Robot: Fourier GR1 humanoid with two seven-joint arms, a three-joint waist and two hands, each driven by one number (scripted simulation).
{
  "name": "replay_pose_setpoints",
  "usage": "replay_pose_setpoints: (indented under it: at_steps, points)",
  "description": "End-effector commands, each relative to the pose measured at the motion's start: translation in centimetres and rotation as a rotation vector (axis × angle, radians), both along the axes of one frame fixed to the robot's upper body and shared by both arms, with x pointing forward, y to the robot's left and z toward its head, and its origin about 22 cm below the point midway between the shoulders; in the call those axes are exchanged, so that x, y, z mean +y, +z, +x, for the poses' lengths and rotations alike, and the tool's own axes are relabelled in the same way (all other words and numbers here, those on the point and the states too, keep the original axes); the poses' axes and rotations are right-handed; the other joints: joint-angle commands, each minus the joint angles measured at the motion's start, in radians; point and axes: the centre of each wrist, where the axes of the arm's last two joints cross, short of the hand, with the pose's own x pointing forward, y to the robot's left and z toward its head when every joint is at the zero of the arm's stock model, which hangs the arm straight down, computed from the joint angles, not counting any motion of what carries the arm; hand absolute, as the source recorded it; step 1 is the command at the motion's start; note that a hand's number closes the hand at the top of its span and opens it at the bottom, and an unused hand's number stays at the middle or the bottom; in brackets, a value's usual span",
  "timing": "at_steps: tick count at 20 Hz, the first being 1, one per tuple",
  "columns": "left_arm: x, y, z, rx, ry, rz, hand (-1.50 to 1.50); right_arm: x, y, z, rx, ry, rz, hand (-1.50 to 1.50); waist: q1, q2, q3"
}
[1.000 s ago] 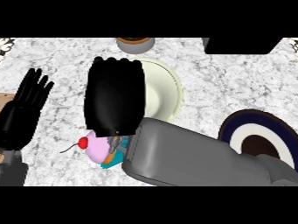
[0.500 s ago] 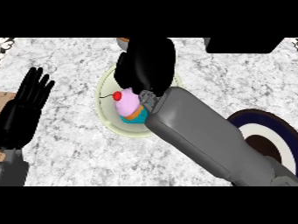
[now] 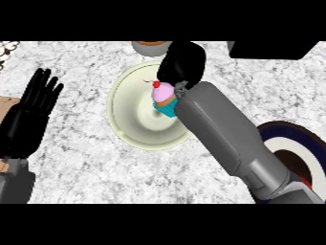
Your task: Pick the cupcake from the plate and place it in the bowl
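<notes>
The right hand (image 3: 182,64) reaches over the far rim of the pale bowl (image 3: 134,129), fingers curled on the cupcake (image 3: 163,98), which sits over the bowl's right side. The left hand (image 3: 31,112) rests open at left, fingers straight and apart. A dark-rimmed plate (image 3: 317,153) lies near right.

One cupcake (image 3: 164,97), pink-topped with a cherry, sits right under the right hand (image 3: 183,64). One pale bowl (image 3: 134,119) lies beneath it. One dark-rimmed plate (image 3: 319,148) sits well to that hand's right. Two black hands: the left hand (image 3: 27,117) rests far to the left. One brown round thing (image 3: 150,47) lies just beyond the right hand, cut off. One desk (image 3: 88,177).
</notes>
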Motion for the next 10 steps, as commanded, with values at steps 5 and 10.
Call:
replay_pose_setpoints:
  at_steps: [5, 10]
  points:
    - [-0.7, 0.2, 0.5, -0.005, -0.015, 0.009, 0.0, -3.4, -4.1, 2.8, 0.201, -0.041, 0.206, -1.5, 0.025, 0.01, 0.001]
    - [-1.0, 0.3, 0.0, 0.009, -0.034, -0.01, 0.0, -4.2, -4.3, 3.3, 0.072, 0.077, 0.321, -1.5, 0.019, 0.007, 0.001]
